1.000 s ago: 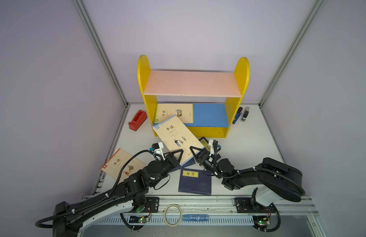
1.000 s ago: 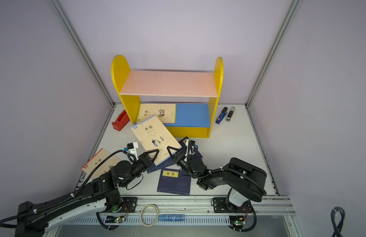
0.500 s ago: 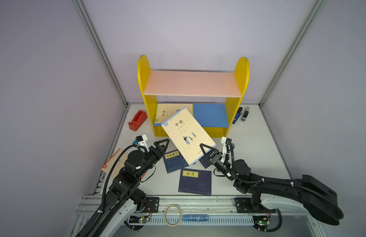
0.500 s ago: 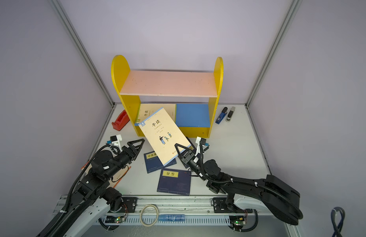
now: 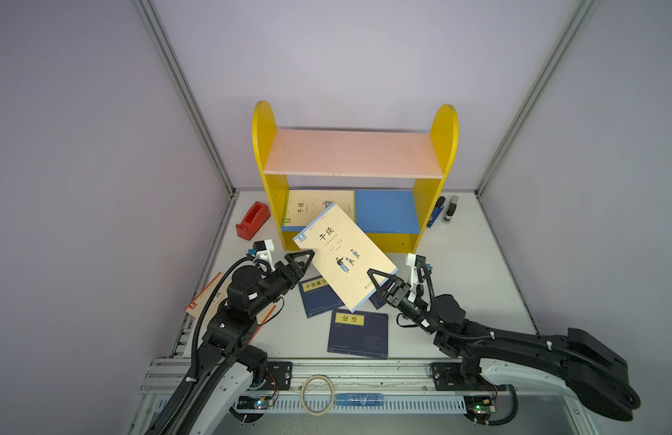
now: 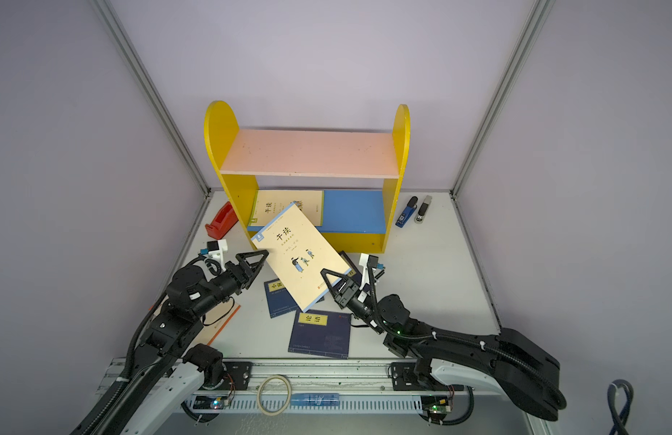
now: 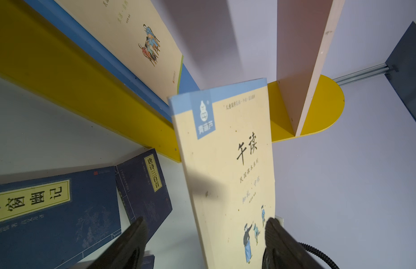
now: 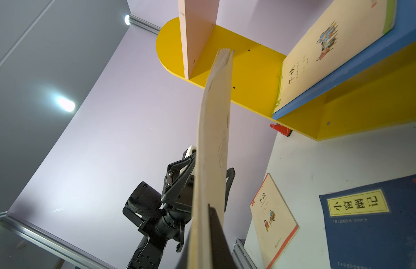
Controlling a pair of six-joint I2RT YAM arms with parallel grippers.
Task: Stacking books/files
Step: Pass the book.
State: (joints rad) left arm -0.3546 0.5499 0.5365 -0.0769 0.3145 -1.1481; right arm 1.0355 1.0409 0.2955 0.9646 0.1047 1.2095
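A cream book (image 5: 343,260) (image 6: 300,260) hangs tilted in the air in front of the shelf. My right gripper (image 5: 372,273) (image 8: 207,209) is shut on its lower right edge. My left gripper (image 5: 307,257) (image 7: 204,221) stands open at the book's left edge, its fingers (image 7: 137,230) on either side without touching the cover. Another cream book (image 5: 319,205) lies on the blue lower shelf (image 5: 387,211). Two navy books (image 5: 315,297) (image 5: 358,333) lie on the table below, and a third navy book (image 7: 144,186) is partly covered. A cream book with an orange edge (image 5: 206,301) (image 8: 272,216) lies under my left arm.
The yellow shelf unit with a pink top board (image 5: 353,152) stands at the back. A red tape dispenser (image 5: 251,220) sits left of it, a blue stapler (image 5: 436,212) and a grey one (image 5: 450,209) right of it. A tape roll (image 5: 318,389) rests on the front rail.
My left gripper opened and let go of the cream book, and that arm drew back to the left. My right gripper lifted the book up and a little to the right.
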